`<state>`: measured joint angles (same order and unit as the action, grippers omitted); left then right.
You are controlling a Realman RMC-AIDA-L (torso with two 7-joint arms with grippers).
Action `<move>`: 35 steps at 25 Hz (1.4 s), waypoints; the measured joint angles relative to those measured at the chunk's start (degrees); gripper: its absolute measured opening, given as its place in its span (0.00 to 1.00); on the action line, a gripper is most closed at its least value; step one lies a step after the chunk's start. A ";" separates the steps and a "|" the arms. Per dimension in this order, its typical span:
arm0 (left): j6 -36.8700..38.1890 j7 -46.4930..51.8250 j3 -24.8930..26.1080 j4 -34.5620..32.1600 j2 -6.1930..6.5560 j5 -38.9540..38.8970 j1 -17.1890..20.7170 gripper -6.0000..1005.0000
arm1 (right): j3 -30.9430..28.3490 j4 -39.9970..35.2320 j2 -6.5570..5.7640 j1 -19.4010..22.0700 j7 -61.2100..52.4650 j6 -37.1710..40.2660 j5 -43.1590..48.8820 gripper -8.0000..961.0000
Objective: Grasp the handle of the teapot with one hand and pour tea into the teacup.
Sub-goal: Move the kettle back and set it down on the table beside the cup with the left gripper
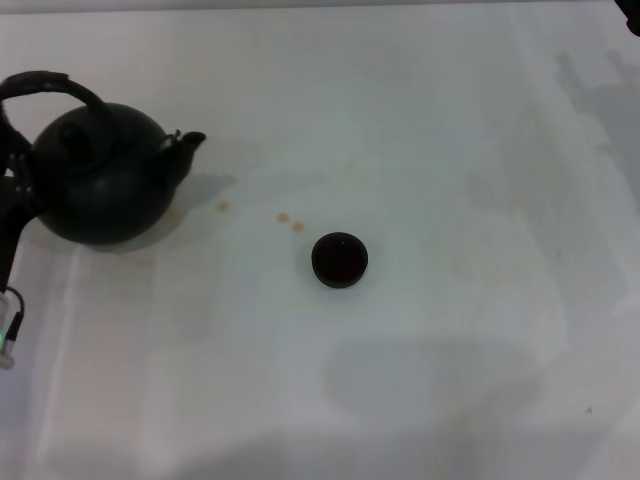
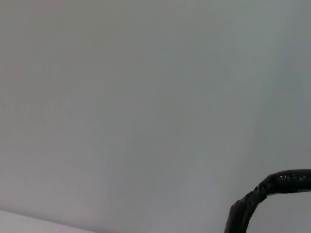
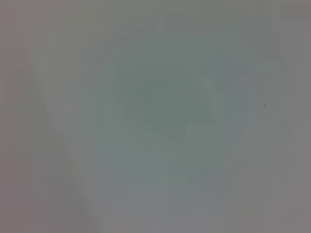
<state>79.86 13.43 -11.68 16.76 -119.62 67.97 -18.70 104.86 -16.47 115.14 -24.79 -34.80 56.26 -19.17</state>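
Worktop (image 1: 450, 400): we see a pale, white surface filling the head view, with faint shadows and creases across it; nearest us it carries nothing but a soft grey shadow.
Teacup (image 1: 340, 259): we find the small dark round cup standing upright near the middle of the worktop, its mouth facing up, well apart from the teapot and on the side its spout points toward.
Stains (image 1: 290, 221): we count a few small tan spots on the worktop between the teacup and the teapot, one of them closer to the pot's shadow.
Left tool (image 1: 10, 190): we see only dark parts of it at the left edge of the head view, right beside the teapot and close to its handle, with a white and green cable hanging below; we cannot tell how far its fingers are spread or whether they touch anything.
Teapot (image 1: 105, 185): we see the round black pot upright at the left, farther back than the teacup, its short spout (image 1: 190, 140) aimed right.
Handle (image 1: 50, 88): we see the dark hoop arching over the lid; a bent piece of it also shows in a corner of the left wrist view (image 2: 272, 191) against the pale surface.
Right tool: we do not see it; only a dark scrap sits in the far right corner of the head view, and the right wrist view shows bare pale surface.
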 joint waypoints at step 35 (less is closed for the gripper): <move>-0.64 -15.23 0.07 3.54 -0.22 5.85 -0.35 0.28 | -1.68 0.99 -0.09 0.71 -0.06 0.15 0.01 0.89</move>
<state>79.22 -1.80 -11.62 20.30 -119.84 73.82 -19.05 103.18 -15.48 115.05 -24.07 -34.87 56.41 -19.16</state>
